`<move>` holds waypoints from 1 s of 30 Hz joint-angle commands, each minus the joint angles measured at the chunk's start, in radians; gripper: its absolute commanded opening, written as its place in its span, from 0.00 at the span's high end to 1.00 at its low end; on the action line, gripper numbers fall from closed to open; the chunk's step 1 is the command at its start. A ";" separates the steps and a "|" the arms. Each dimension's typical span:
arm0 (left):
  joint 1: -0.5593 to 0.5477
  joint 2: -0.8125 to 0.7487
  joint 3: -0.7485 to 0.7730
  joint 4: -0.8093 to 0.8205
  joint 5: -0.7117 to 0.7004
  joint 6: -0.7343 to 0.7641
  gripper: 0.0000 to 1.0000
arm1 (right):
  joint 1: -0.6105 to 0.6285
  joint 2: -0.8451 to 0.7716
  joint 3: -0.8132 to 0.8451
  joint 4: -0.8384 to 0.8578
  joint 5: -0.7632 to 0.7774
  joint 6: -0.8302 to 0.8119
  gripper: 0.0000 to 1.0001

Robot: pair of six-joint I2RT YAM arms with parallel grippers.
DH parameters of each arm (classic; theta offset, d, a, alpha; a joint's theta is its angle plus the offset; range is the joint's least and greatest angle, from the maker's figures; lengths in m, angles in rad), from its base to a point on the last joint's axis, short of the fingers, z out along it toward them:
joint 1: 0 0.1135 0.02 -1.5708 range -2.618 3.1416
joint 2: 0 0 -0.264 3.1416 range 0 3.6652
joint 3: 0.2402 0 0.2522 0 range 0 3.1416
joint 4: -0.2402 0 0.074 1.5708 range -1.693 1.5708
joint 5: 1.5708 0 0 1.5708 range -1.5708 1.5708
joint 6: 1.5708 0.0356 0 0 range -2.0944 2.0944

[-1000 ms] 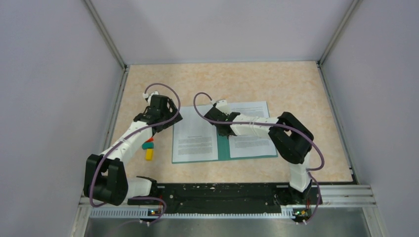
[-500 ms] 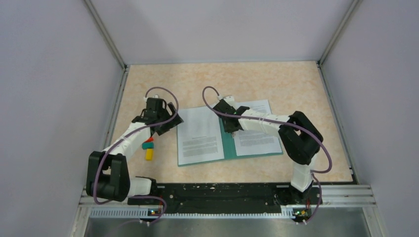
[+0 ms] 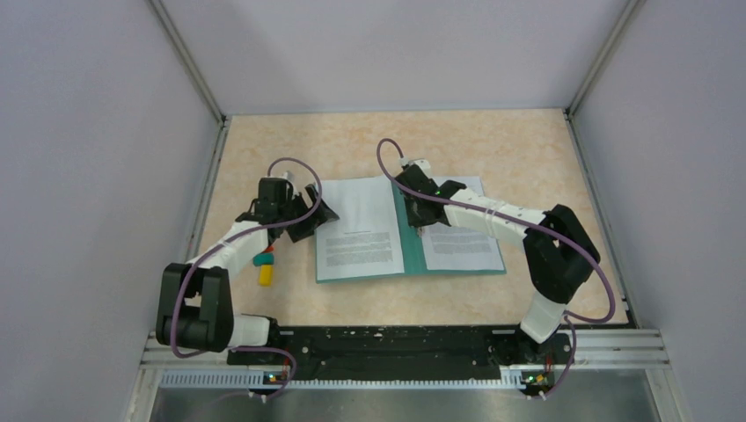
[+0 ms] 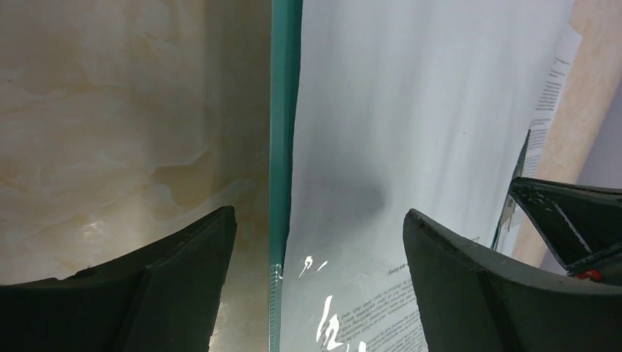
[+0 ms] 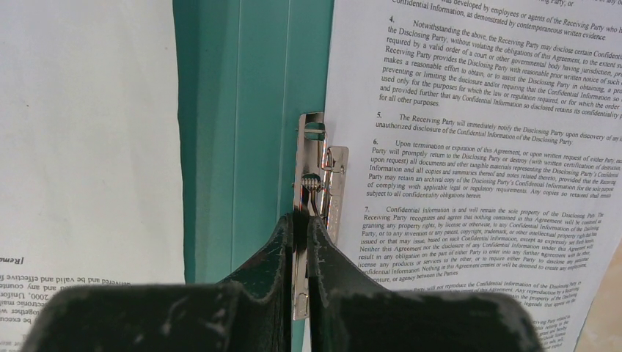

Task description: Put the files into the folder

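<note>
Since a second ago the thin teal-green rectangular folder (image 3: 411, 251) has slid rightward with the right gripper (image 3: 420, 221), and the left gripper (image 3: 317, 214) has come to the folder's left edge. White printed A4 paper sheets (image 3: 361, 236) lie on both open halves. The right gripper is pinched tight on the shiny metal fastener strip (image 5: 323, 172) at the spine. The left gripper gapes wide, straddling the folder's edge. Best to pin the spine steadily so the sheets stay square.
</note>
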 commanded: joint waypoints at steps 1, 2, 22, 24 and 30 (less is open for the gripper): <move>0.006 0.003 -0.017 0.120 0.109 -0.030 0.11 | -0.012 -0.067 0.004 0.015 -0.020 -0.014 1.00; 0.006 0.000 -0.015 0.131 0.125 -0.040 0.12 | -0.012 -0.066 0.003 0.015 -0.020 -0.015 1.00; 0.004 -0.137 0.022 0.085 0.202 -0.098 0.12 | 0.008 0.081 -0.059 0.172 -0.089 0.090 1.00; 0.004 -0.141 0.024 0.075 0.203 -0.097 0.12 | 0.021 0.096 -0.063 0.192 -0.096 0.109 1.00; 0.002 -0.154 0.064 0.053 0.249 -0.093 0.13 | 0.060 0.136 -0.055 0.237 -0.121 0.161 1.00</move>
